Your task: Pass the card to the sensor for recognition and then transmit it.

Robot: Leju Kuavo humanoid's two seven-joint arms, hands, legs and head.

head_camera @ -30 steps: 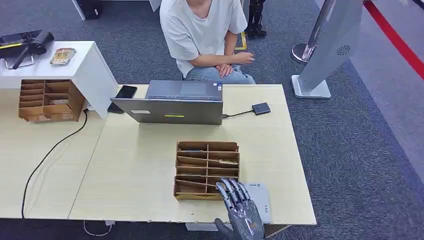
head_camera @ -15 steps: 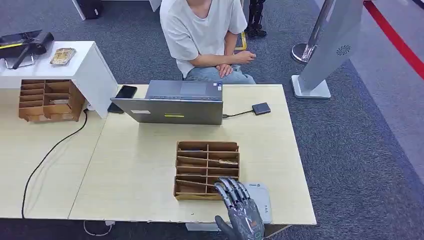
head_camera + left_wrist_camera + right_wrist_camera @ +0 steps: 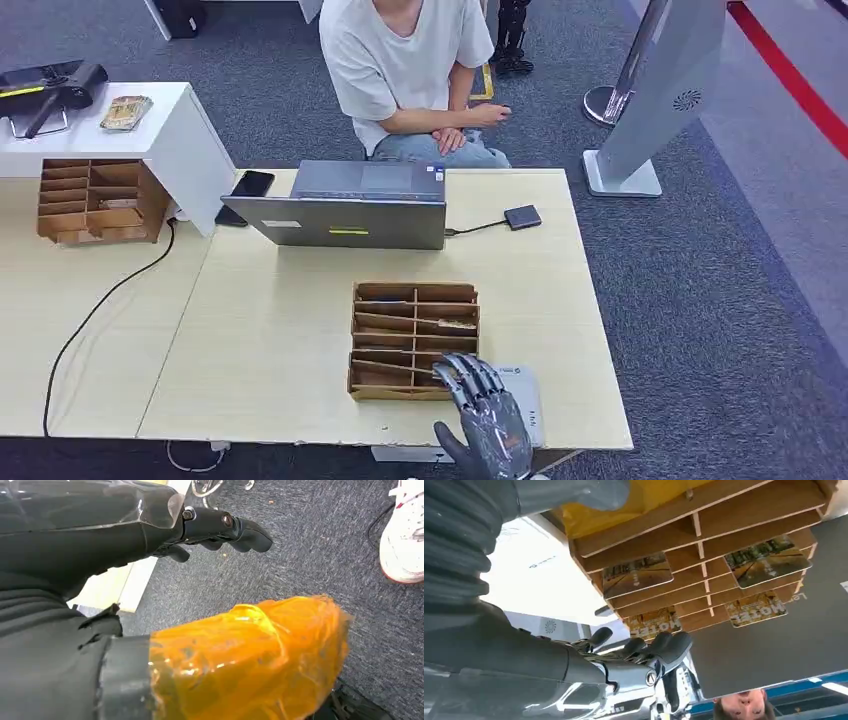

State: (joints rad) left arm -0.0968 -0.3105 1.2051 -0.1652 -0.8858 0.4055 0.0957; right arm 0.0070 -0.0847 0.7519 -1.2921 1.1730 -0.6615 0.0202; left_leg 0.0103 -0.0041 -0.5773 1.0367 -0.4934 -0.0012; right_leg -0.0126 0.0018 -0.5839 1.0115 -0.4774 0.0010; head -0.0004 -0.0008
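While the long wooden table [image 3: 280, 340] takes up most of the head view, with a person [image 3: 405, 70] seated at the far side behind a grey laptop [image 3: 340, 205], the action is all at the near edge. That's where the slotted wooden card rack [image 3: 413, 338] sits, right beside a flat white pad [image 3: 522, 395] — my guess is that's the sensor, though I can't confirm it.

The right hand [image 3: 487, 420] hovers at the rack's near right corner, fingers apart and stretched toward the slots, holding nothing. In the right wrist view its dark fingers [image 3: 659, 647] hang just short of the rack, where several cards [image 3: 638, 574] stand in their slots. So I'd say we're at the very first step: reaching for a card, none picked yet.

Next move calls for lining the fingers up with one slot and pinching a single card without nudging the rack.

The left hand [image 3: 220, 527] hangs over carpet — fingers loosely curled, nothing in them.
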